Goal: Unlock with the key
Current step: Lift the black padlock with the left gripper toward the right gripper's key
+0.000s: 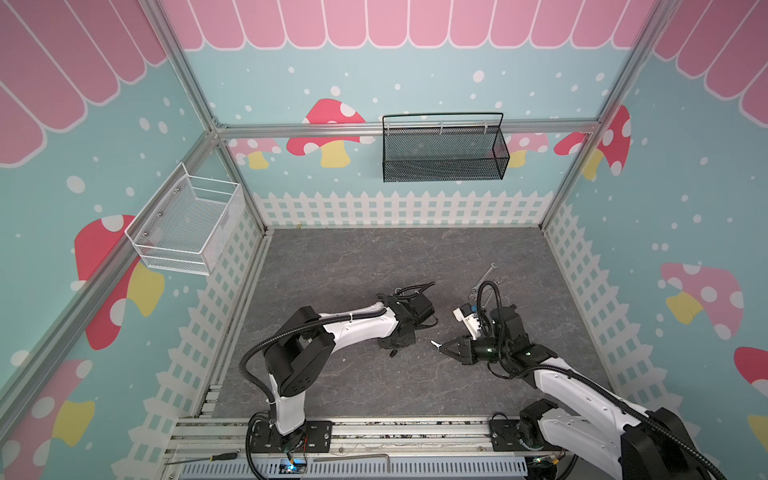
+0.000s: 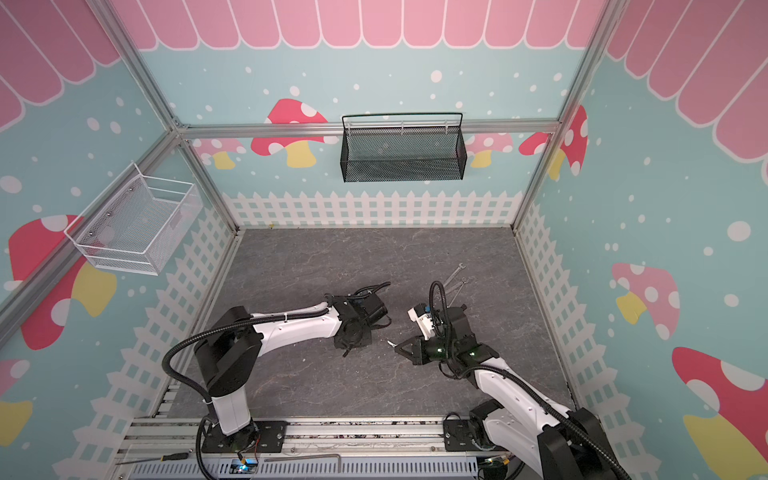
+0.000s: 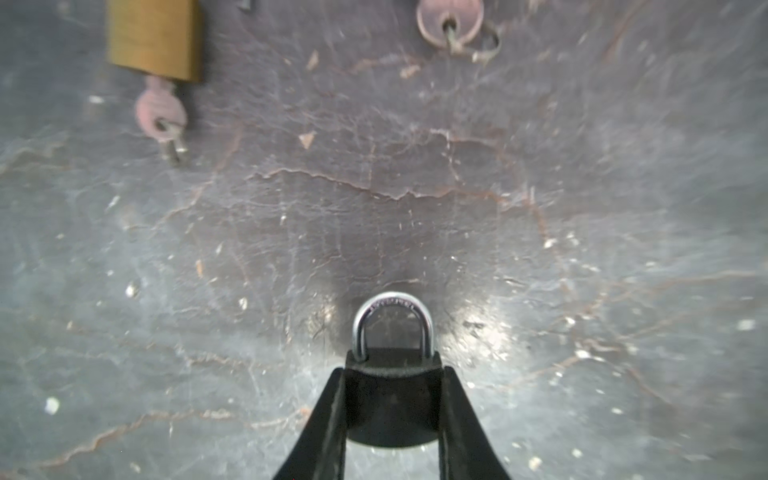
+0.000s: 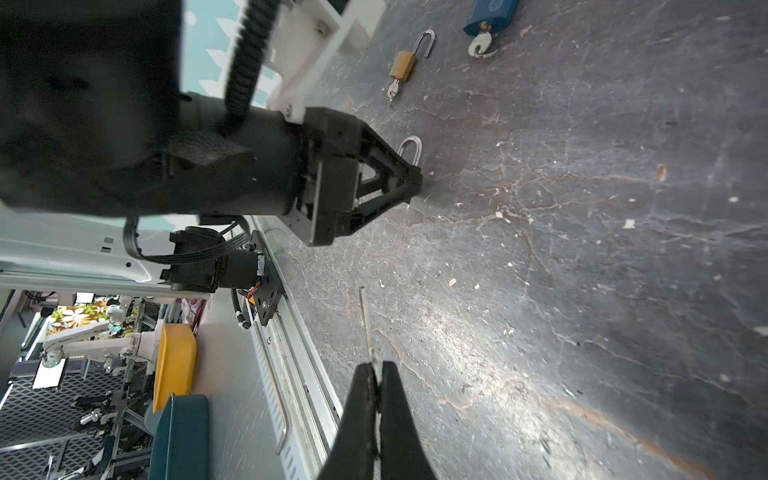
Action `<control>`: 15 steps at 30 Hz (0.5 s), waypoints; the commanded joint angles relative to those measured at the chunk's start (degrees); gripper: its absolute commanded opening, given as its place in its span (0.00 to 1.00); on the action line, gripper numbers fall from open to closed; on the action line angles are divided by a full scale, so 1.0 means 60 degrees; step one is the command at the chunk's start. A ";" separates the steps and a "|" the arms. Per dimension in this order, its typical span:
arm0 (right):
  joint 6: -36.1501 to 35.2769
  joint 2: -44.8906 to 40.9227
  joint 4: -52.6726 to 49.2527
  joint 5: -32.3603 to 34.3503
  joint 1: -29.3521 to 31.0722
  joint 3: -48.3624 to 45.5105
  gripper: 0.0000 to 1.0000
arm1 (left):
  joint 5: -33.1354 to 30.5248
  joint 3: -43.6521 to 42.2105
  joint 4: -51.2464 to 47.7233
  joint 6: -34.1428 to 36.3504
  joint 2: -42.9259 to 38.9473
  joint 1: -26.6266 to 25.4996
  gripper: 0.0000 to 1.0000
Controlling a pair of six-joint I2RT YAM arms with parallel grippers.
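In the left wrist view my left gripper [image 3: 392, 370] is shut on the sides of a black padlock [image 3: 392, 407]. Its silver shackle [image 3: 392, 309] sticks out past the fingertips, just above the grey floor. In both top views this gripper [image 1: 394, 348] points down at the floor and hides the padlock. My right gripper [image 4: 377, 368] is shut on a thin silver key [image 4: 368, 324], whose blade points towards the left gripper [image 4: 409, 183]. A gap of bare floor lies between the key tip [image 1: 434, 343] and the padlock.
A brass padlock [image 4: 403, 64] with an open shackle and a key in it lies beyond. A blue padlock [image 4: 490, 14] with its key lies further off. Wrenches [image 1: 484, 280] lie behind the right arm. A white basket [image 1: 187, 226] and a black basket [image 1: 444, 149] hang on the walls.
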 commanded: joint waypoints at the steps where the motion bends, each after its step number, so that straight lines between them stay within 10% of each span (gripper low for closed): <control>1: 0.0200 -0.0310 -0.0361 0.0416 0.0059 0.0000 0.00 | -0.0610 0.0355 -0.0149 -0.1749 -0.0903 0.0000 0.00; 15: 0.2367 0.0687 0.0996 0.2580 0.1754 0.0050 0.00 | -0.0681 -0.0452 -0.0192 -0.6132 -0.2198 -0.0051 0.00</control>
